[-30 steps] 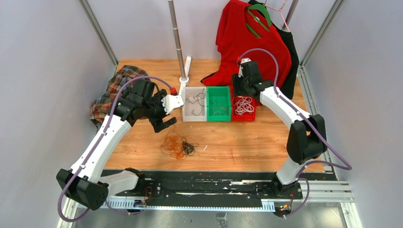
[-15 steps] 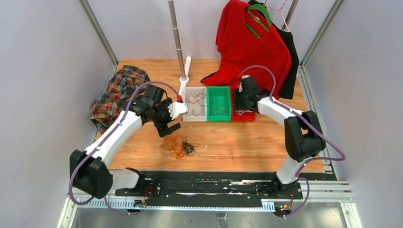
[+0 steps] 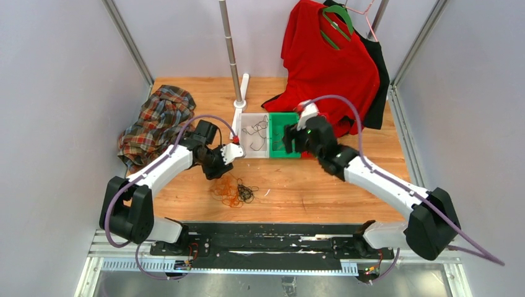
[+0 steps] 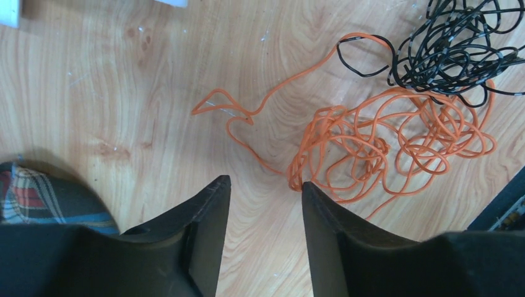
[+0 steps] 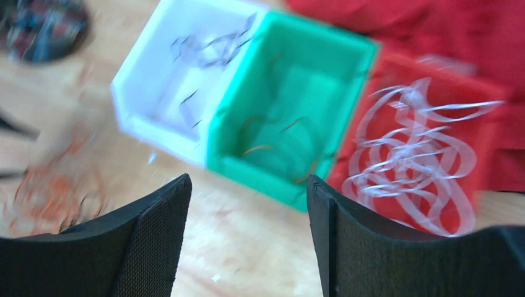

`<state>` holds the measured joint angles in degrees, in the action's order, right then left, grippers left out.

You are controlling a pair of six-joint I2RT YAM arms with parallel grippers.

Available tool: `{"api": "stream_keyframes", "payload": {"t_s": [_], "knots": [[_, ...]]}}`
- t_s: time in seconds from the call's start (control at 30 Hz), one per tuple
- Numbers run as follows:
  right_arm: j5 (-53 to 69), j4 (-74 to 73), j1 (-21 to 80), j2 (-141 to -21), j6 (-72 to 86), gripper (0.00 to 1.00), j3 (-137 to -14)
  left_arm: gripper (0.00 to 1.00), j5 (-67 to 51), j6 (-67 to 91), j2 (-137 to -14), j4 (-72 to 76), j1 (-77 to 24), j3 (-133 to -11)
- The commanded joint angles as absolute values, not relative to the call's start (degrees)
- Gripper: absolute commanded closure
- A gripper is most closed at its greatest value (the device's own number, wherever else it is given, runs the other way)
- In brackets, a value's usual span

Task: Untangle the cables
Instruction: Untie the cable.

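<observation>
An orange cable bunch point(image 3: 226, 190) point(image 4: 384, 142) lies on the wooden table, tangled with a black cable bunch point(image 3: 247, 193) point(image 4: 458, 49) on its right. My left gripper point(image 3: 216, 170) point(image 4: 265, 182) hovers low just left of the orange loops, open, with a thin orange strand on the wood between its fingers. One orange loop ends at its right fingertip. My right gripper point(image 3: 291, 141) point(image 5: 247, 179) is open and empty in front of the green bin point(image 3: 282, 133) point(image 5: 291, 124). White cables point(image 5: 421, 148) fill the red bin point(image 5: 495, 130). Dark cables point(image 3: 255, 133) lie in the white bin point(image 5: 179, 74).
A plaid shirt point(image 3: 155, 120) is heaped at the table's left edge. A red shirt point(image 3: 328, 55) hangs on a green hanger at the back, beside a metal pole point(image 3: 230, 49). The three bins stand in a row mid-table.
My left gripper dropped toward the orange cable and its jaws narrowed. My right arm swung left from the red bin to the green bin's front, and its jaws widened.
</observation>
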<state>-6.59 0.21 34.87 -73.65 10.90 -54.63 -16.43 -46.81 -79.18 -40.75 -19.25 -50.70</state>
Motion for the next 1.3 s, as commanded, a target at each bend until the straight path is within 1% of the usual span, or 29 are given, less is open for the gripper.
{"api": "stream_keyframes", "payload": {"t_s": [0.0, 0.13, 0.2, 0.3, 0.37, 0.43, 0.47, 0.5, 0.53, 0.6, 0.63, 0.67, 0.7, 0.77, 0.87, 1.0, 1.07, 1.17, 1.27], "knots": [[-11.35, 5.97, 47.19, -74.38, 10.85, 0.32, -49.03, 0.56, -18.30, -47.56, -79.51, -38.03, -18.86, -50.77], [-8.69, 14.04, 55.95, -77.13, 9.59, 0.31, -45.44, 0.74, -19.44, -48.63, -78.96, -42.54, -17.50, -53.63], [-6.97, 15.91, 59.26, -80.34, 9.90, 0.31, -45.47, 0.78, -20.19, -49.26, -78.02, -43.74, -16.75, -53.81], [-7.73, 18.91, 63.45, -85.27, 9.41, 0.31, -46.27, 0.88, -20.25, -49.49, -76.75, -45.31, -16.49, -54.10], [-8.51, 20.58, 64.67, -87.09, 9.32, 0.30, -47.10, 0.91, -21.21, -48.77, -75.91, -46.99, -16.44, -55.20], [-9.14, 23.41, 64.77, -88.12, 9.13, 0.30, -47.68, 0.91, -22.78, -47.98, -74.61, -49.03, -16.44, -56.61], [-9.60, 24.39, 64.78, -88.37, 8.99, 0.30, -48.03, 0.89, -23.79, -47.76, -73.86, -50.15, -16.44, -57.27], [-9.80, 25.41, 64.71, -88.60, 8.89, 0.30, -48.41, 0.84, -24.67, -47.66, -73.12, -51.25, -16.44, -57.64], [-9.84, 26.10, 64.57, -89.00, 8.85, 0.30, -48.84, 0.74, -25.38, -47.71, -72.11, -51.57, -16.44, -57.57], [-10.56, 26.29, 64.43, -90.07, 9.67, 0.30, -49.49, 0.52, -26.10, -48.28, -71.56, -51.44, -16.44, -56.56], [-11.04, 26.24, 64.36, -90.31, 10.78, 0.31, -49.44, 0.43, -26.07, -48.56, -71.81, -51.05, -16.44, -55.95], [-11.07, 26.64, 64.22, -90.51, 11.89, 0.31, -48.99, 0.39, -25.48, -48.29, -72.44, -50.06, -16.44, -55.23], [-10.74, 27.58, 64.21, -90.61, 12.80, 0.31, -48.29, 0.36, -24.57, -47.67, -73.42, -48.69, -16.42, -54.57], [-9.32, 28.94, 64.25, -91.27, 15.14, 0.32, -47.02, 0.35, -22.63, -46.33, -75.78, -45.68, -16.44, -53.64], [-8.40, 29.52, 64.41, -93.07, 17.74, 0.33, -46.61, 0.34, -21.72, -44.79, -78.42, -40.80, -16.16, -52.37], [-9.47, 31.64, 64.42, -94.22, 20.63, 0.33, -45.19, 0.35, -23.81, -44.06, -80.95, -37.19, -15.91, -51.44], [-9.95, 31.81, 64.34, -94.26, 21.52, 0.33, -44.76, 0.40, -24.67, -44.19, -82.38, -37.17, -15.89, -51.36], [-10.55, 31.73, 64.34, -94.26, 22.44, 0.34, -43.91, 0.65, -24.61, -43.89, -83.80, -37.90, -15.90, -51.67], [-11.31, 32.14, 64.18, -94.03, 23.31, 0.35, -42.97, 0.83, -25.21, -43.97, -82.34, -42.07, -15.67, -53.68]]}}
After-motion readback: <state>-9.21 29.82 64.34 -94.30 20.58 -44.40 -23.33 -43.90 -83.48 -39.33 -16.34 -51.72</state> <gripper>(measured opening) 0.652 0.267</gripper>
